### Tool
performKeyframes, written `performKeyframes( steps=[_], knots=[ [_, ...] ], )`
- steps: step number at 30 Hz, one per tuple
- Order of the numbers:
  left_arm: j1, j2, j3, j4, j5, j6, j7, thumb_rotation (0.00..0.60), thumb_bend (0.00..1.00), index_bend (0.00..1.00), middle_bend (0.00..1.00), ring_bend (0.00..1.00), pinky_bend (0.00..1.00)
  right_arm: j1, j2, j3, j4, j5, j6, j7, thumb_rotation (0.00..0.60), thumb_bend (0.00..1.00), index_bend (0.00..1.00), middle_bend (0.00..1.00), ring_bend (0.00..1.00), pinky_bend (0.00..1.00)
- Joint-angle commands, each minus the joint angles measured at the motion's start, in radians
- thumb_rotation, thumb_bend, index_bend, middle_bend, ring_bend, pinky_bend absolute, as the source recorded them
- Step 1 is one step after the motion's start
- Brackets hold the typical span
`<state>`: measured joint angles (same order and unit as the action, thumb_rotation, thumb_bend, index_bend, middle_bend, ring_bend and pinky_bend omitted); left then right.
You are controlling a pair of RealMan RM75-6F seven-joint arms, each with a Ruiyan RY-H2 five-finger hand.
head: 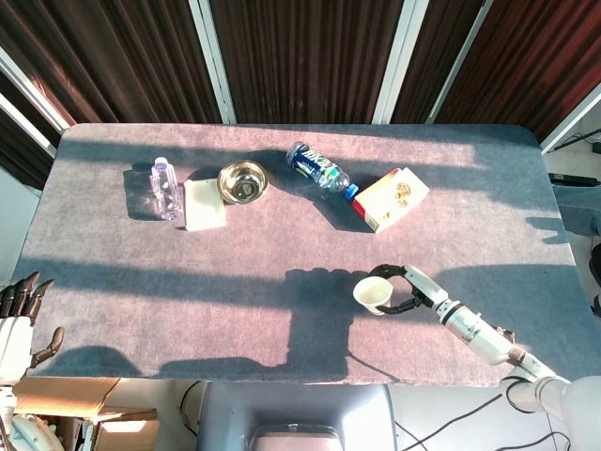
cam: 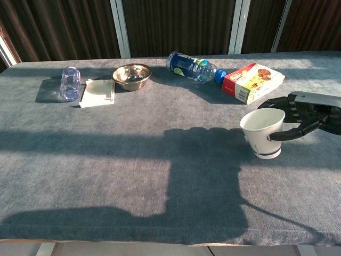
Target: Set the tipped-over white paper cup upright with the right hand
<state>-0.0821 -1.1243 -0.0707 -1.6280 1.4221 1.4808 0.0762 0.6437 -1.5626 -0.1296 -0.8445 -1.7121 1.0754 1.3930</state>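
Fingers [cam: 281,135] of our right hand [cam: 303,114] wrap the white paper cup [cam: 262,133], mouth up, lower right of the head view, base just over the table [cam: 106,160]. Releasing unevenly could tip it. Our left hand [head: 19,324] hangs open, lower left.

The white paper cup [cam: 262,133] is held tilted just over the grey tabletop [cam: 106,160], mouth up. The right hand [cam: 298,116] holds it from the right side. Behind them lies a red box [cam: 253,81].
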Motion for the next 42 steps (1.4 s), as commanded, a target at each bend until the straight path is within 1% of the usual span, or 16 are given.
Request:
performKeyframes(
  steps=[1,3,6,11,16,18,23,24,26,28,30,32,34,37,39,42],
  knots=[
    [0.000,0.000,0.000,0.001,0.002,0.000,-0.002,0.600,0.37,0.14,0.00,0.00,0.09,-0.001,0.013,-0.005,-0.012,-0.001,0.010,0.000,0.600,0.36,0.49,0.34,0.19,0.25],
    [-0.001,-0.001,0.000,0.003,0.002,0.000,-0.003,0.600,0.37,0.14,0.00,0.00,0.09,-0.003,0.020,-0.006,-0.019,0.001,0.017,-0.014,0.600,0.36,0.48,0.31,0.13,0.18],
    [-0.001,-0.001,0.000,0.004,0.002,-0.001,-0.004,0.600,0.37,0.14,0.00,0.00,0.09,-0.005,0.029,-0.013,-0.029,-0.002,0.021,-0.037,0.600,0.36,0.48,0.28,0.08,0.13],
    [-0.002,-0.001,-0.001,0.005,0.001,-0.001,-0.008,0.600,0.37,0.14,0.00,0.00,0.09,-0.002,0.040,-0.028,-0.044,-0.006,0.008,-0.067,0.600,0.36,0.48,0.28,0.07,0.11],
    [-0.001,0.000,-0.002,0.006,0.000,-0.001,-0.014,0.600,0.38,0.14,0.00,0.00,0.09,0.001,0.059,-0.037,-0.059,-0.008,0.003,-0.108,0.600,0.36,0.46,0.22,0.02,0.06],
    [-0.002,0.000,-0.002,0.007,0.001,-0.002,-0.015,0.600,0.38,0.14,0.00,0.00,0.09,-0.002,0.072,-0.037,-0.071,-0.007,0.007,-0.150,0.600,0.36,0.41,0.18,0.00,0.03],
    [-0.003,0.000,-0.001,0.007,0.005,-0.001,-0.013,0.600,0.37,0.14,0.00,0.00,0.09,-0.008,0.122,-0.047,-0.120,-0.024,0.037,-0.253,0.600,0.34,0.19,0.05,0.00,0.00],
    [-0.003,-0.001,0.000,0.007,0.006,-0.001,-0.013,0.600,0.37,0.14,0.00,0.00,0.09,-0.007,0.134,-0.050,-0.134,-0.029,0.043,-0.263,0.600,0.31,0.12,0.02,0.00,0.00],
    [-0.004,-0.001,0.000,0.008,0.008,-0.002,-0.013,0.600,0.37,0.14,0.00,0.00,0.09,-0.007,0.167,-0.058,-0.168,-0.039,0.054,-0.292,0.600,0.25,0.03,0.00,0.00,0.00],
    [-0.004,-0.001,0.000,0.008,0.008,-0.003,-0.013,0.600,0.37,0.14,0.00,0.00,0.09,-0.015,0.205,-0.060,-0.206,-0.044,0.076,-0.339,0.600,0.21,0.00,0.00,0.00,0.00],
    [-0.005,0.000,0.000,0.007,0.007,-0.005,-0.012,0.600,0.37,0.14,0.00,0.00,0.09,-0.026,0.249,-0.064,-0.253,-0.046,0.098,-0.391,0.600,0.19,0.00,0.00,0.00,0.00],
    [-0.004,0.001,0.000,0.006,0.005,-0.004,-0.014,0.600,0.37,0.14,0.00,0.00,0.09,-0.046,0.317,-0.066,-0.334,-0.039,0.123,-0.475,0.600,0.18,0.00,0.00,0.00,0.00],
    [-0.003,0.000,-0.001,0.007,0.006,-0.002,-0.015,0.600,0.37,0.14,0.00,0.00,0.09,-0.080,0.377,-0.051,-0.431,0.001,0.151,-0.572,0.600,0.18,0.00,0.00,0.00,0.00],
    [-0.006,-0.002,0.000,0.007,0.009,-0.003,-0.012,0.600,0.37,0.14,0.00,0.00,0.09,-0.175,0.453,-0.003,-0.613,0.119,0.239,-0.813,0.600,0.18,0.00,0.00,0.00,0.00],
    [-0.008,-0.003,0.001,0.008,0.012,-0.006,-0.009,0.600,0.37,0.14,0.00,0.00,0.09,-0.231,0.465,0.026,-0.678,0.178,0.309,-0.963,0.600,0.18,0.00,0.00,0.00,0.00],
    [-0.011,-0.006,0.002,0.009,0.014,-0.010,-0.003,0.600,0.37,0.14,0.00,0.00,0.09,-0.306,0.455,0.062,-0.741,0.262,0.395,-1.163,0.600,0.18,0.00,0.00,0.00,0.02]
  ],
)
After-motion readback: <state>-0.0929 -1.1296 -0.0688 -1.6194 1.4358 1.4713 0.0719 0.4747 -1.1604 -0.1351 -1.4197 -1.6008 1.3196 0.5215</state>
